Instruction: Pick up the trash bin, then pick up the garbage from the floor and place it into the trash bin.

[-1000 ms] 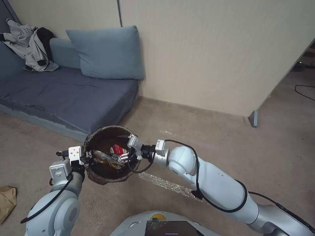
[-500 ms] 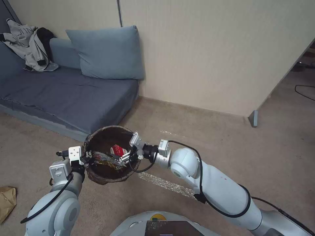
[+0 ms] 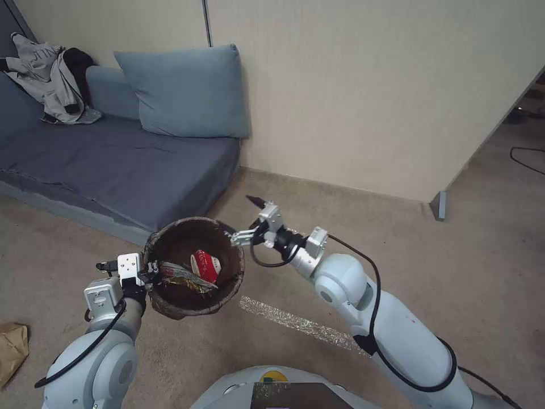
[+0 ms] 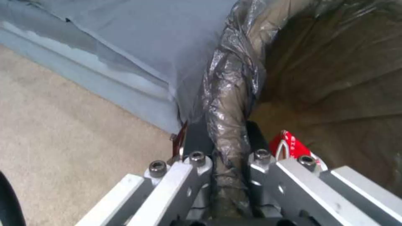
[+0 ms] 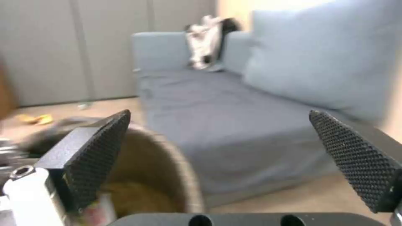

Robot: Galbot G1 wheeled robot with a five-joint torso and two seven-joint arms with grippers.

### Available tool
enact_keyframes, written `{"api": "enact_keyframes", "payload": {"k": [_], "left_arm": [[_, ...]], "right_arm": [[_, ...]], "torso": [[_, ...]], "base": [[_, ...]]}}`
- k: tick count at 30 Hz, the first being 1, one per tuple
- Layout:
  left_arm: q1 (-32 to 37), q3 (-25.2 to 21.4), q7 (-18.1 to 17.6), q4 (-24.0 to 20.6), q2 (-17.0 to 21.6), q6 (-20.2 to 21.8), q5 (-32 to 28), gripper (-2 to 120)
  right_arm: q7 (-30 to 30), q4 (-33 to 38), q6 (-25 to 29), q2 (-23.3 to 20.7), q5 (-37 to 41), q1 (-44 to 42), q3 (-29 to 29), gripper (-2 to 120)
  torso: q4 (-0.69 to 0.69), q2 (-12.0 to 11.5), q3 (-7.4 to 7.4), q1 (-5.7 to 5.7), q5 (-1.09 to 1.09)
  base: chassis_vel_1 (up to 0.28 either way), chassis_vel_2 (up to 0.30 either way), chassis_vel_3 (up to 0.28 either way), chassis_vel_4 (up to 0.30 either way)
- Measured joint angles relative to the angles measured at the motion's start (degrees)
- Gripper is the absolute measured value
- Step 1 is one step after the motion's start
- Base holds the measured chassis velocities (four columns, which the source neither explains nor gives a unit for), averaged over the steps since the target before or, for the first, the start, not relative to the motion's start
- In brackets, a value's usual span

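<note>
Beige carpet beside blue sofa [image 3: 113, 165]: left gripper [image 3: 150, 272] clamping round brown-bagged trash bin [image 3: 170, 236] rim; right gripper [image 3: 250, 218] hovering wide open, empty, just beside bin.

Soft, even indoor light is falling across the beige carpeted floor [image 3: 482, 255], casting only faint shadows. Glare is glinting off the wrinkled dark-brown bin liner [image 4: 228, 103]. Beyond it, the blue-grey fabric sofa [image 5: 218, 103] is blurring in the right wrist view.

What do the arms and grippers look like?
Both arms are glossy silver-white shells with rounded joints and black cables looped outside. The left gripper and right gripper have bare metal linkages with hex bolts; the right's fingers carry black knurled pads.
</note>
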Motion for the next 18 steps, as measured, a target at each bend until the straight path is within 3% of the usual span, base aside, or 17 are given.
{"api": "enact_keyframes", "payload": {"k": [6, 12, 18], "left_arm": [[0.0, -0.3, 0.7, 0.0, -0.1, -1.1, 0.2, 3], [0.1, -0.7, 1.2, 0.0, -0.2, -1.7, 0.2, 3], [0.1, -0.7, 2.0, 0.0, -0.3, -2.0, 1.3, 3]], "right_arm": [[1.4, 0.0, 2.4, 3.9, -6.1, -5.5, 7.0, 100], [2.1, 1.6, 6.5, 8.2, -14.6, -16.9, 15.5, 100], [3.3, 3.2, 9.4, 10.9, -19.2, -24.2, 19.9, 100]], "torso": [[0.02, 0.0, 0.0, 0.0, 0.0], [0.0, 0.0, 0.0, 0.0, 0.0], [-0.01, 0.0, -0.01, 0.0, -0.01]], "base": [[0.0, 0.0, 0.0, 0.0], [0.0, 0.0, 0.0, 0.0], [0.0, 0.0, 0.0, 0.0]]}}
